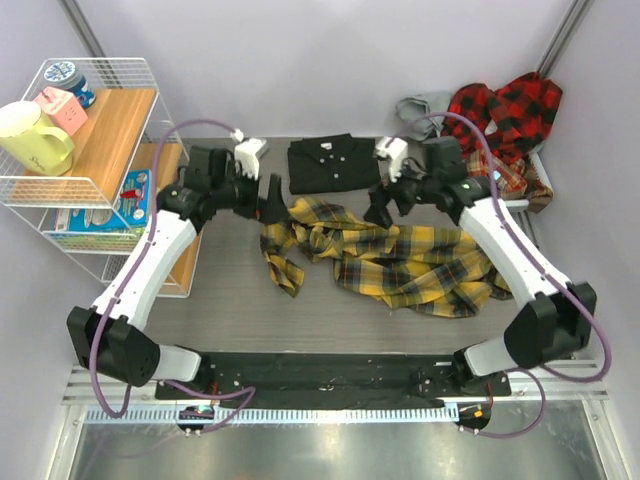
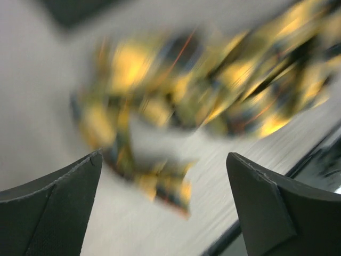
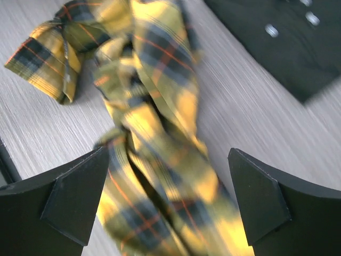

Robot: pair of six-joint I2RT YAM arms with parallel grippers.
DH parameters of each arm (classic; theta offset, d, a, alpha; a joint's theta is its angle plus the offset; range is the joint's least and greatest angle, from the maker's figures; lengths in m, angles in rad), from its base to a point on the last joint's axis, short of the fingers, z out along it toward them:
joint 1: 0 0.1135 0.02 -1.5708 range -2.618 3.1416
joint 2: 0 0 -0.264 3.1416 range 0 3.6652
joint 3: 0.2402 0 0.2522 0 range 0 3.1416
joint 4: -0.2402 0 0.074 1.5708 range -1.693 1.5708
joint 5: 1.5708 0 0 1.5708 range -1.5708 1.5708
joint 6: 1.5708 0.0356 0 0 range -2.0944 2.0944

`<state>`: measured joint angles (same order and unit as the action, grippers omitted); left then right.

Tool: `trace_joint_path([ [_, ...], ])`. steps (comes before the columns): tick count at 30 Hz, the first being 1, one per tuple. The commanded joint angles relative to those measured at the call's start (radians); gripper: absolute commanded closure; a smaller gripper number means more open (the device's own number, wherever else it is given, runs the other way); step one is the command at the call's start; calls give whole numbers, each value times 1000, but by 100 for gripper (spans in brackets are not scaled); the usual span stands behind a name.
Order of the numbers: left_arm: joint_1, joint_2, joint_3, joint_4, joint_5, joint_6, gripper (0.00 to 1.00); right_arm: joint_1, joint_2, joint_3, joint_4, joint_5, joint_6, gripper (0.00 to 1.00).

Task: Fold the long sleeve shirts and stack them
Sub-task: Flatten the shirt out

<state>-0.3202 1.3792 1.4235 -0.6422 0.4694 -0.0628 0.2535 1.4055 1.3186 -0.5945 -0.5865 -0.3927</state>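
Both arms hang empty, jaws spread wide: the left gripper [image 2: 164, 156] above the yellow plaid shirt's [image 1: 400, 265] bunched left end, the right gripper [image 3: 169, 153] above its far edge. That shirt lies crumpled on the table [image 1: 230, 300], just nearer than the folded black shirt [image 1: 333, 162].

1 yellow plaid shirt [image 1: 400, 262], 1 black shirt [image 1: 330, 165], 1 red plaid heap [image 1: 505, 110], 1 wire rack [image 1: 98, 62]

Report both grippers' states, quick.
Left gripper: open, holding nothing.
Right gripper: open, empty, over the crumpled yellow-and-black plaid flannel shirt.
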Motion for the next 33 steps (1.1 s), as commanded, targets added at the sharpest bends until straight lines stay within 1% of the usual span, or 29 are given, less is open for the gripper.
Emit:
trace_joint_path([
  [1,13,-91,-174,-82,-176,18,0,104,98,119,99,146,50,0],
  [2,10,-82,-240,-86,-184,24,0,113,134,131,105,152,63,0],
  [3,10,-60,-273,-77,-242,18,0,115,147,152,110,160,74,0],
  [4,12,-48,-299,-59,-258,15,0,116,154,159,116,163,86,0],
  [5,12,-31,-343,-42,-262,29,0,116,159,163,117,166,86,0],
  [7,12,21,-371,24,-267,27,0,116,153,162,114,191,81,0],
  [9,12,69,-370,80,-227,32,0,113,133,157,96,224,68,0],
  [10,12,124,-364,101,-216,26,1,112,124,156,88,231,51,0],
  [13,16,219,-321,156,-154,5,10,83,84,142,58,234,35,0],
  [15,23,254,-282,171,-88,-23,28,49,53,126,41,226,28,0],
  [16,26,276,-261,167,-66,-22,40,38,46,123,33,223,22,0],
  [17,30,279,-238,158,-34,-19,66,21,29,123,19,220,12,0],
  [18,35,279,-171,138,3,1,77,-12,23,128,10,215,12,0],
  [20,35,244,-91,90,134,9,96,-63,13,149,-13,179,26,0],
  [21,24,221,-11,93,177,-24,100,-85,7,160,-21,160,35,0],
  [22,6,202,29,110,240,-46,100,-138,7,172,-30,133,43,0],
  [23,-22,183,84,110,254,-57,100,-163,9,195,-48,120,51,0],
  [24,-110,182,139,104,274,-61,100,-187,9,206,-56,110,64,0],
  [25,-164,187,270,86,276,-52,100,-229,9,215,-63,102,71,0],
  [26,-221,220,335,64,284,-48,100,-240,10,237,-86,82,77,0],
  [27,-321,240,391,59,287,-48,100,-282,12,252,-105,70,83,1],
  [28,-367,268,511,59,294,-58,100,-304,13,267,-126,51,86,0],
  [29,-403,296,566,59,326,-65,100,-357,10,292,-163,21,90,0],
  [30,-460,357,628,59,346,-68,100,-385,7,303,-180,-7,92,0],
  [31,-480,383,681,62,362,-75,100,-419,-6,309,-197,-31,88,0],
  [32,-496,409,772,71,370,-97,99,-472,-14,318,-229,-54,80,0],
  [33,-514,455,801,113,383,-117,97,-499,-25,318,-243,-76,71,0],
])
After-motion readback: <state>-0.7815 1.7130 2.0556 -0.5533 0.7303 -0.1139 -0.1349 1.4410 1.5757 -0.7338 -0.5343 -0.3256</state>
